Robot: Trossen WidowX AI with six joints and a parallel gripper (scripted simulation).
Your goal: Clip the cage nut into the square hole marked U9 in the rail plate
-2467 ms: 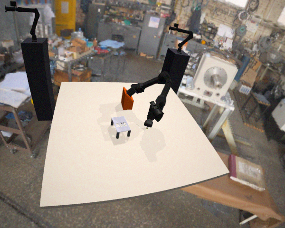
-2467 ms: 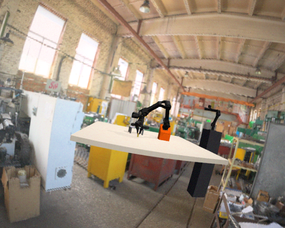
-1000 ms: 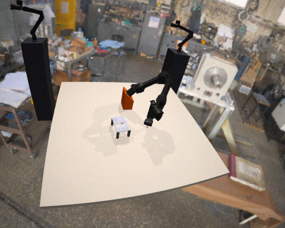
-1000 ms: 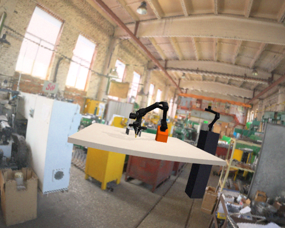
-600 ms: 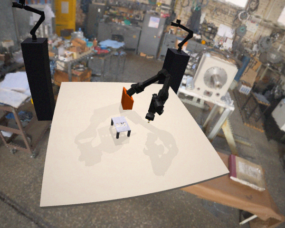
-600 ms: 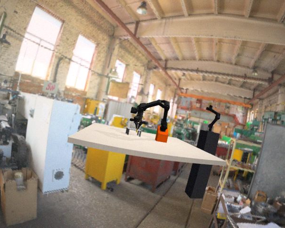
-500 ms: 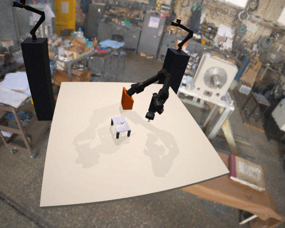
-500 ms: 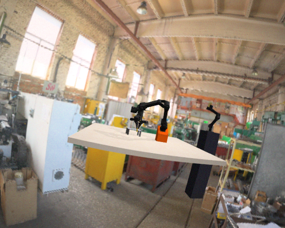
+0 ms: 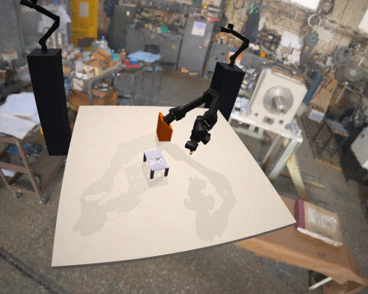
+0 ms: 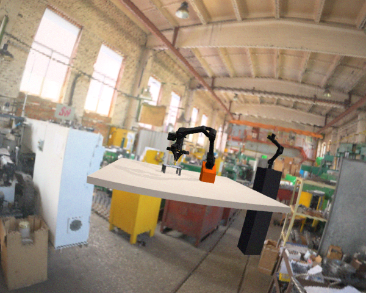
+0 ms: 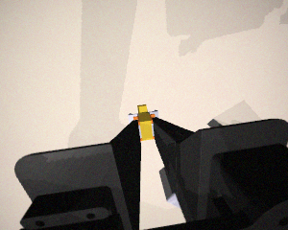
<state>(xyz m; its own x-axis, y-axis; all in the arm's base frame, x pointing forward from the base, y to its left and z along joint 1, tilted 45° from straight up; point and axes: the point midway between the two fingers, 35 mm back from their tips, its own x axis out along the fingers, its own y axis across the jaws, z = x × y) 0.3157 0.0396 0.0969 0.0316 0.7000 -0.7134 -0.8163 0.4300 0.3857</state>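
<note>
Between the tips of the end effector (image 9: pixel 191 148) (image 10: pixel 175 159) (image 11: pixel 146 128), clamped by its probably springy, light wings, the cage nut (image 9: pixel 191 152) (image 10: pixel 175 163) (image 11: pixel 146 130) points toward twelve o'clock.

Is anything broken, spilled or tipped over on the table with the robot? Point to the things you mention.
No, nothing looks wrong. The little rail plate (image 9: pixel 160 165) stands upright on its dark legs. The yellow cage nut (image 11: pixel 147 130) is held between the tips of the gripper (image 9: pixel 191 150) (image 10: pixel 175 160) (image 11: pixel 145 124), and I see no spill or break.

The arm (image 9: pixel 211 95) (image 10: pixel 204 129) is coloured black, its slim links joined by chunky joints. The gripper (image 9: pixel 191 150) (image 10: pixel 175 160) (image 11: pixel 145 124) is formed with round-cornered, dark grey plates (image 11: pixel 72 168) and tapered black fingers.
</note>
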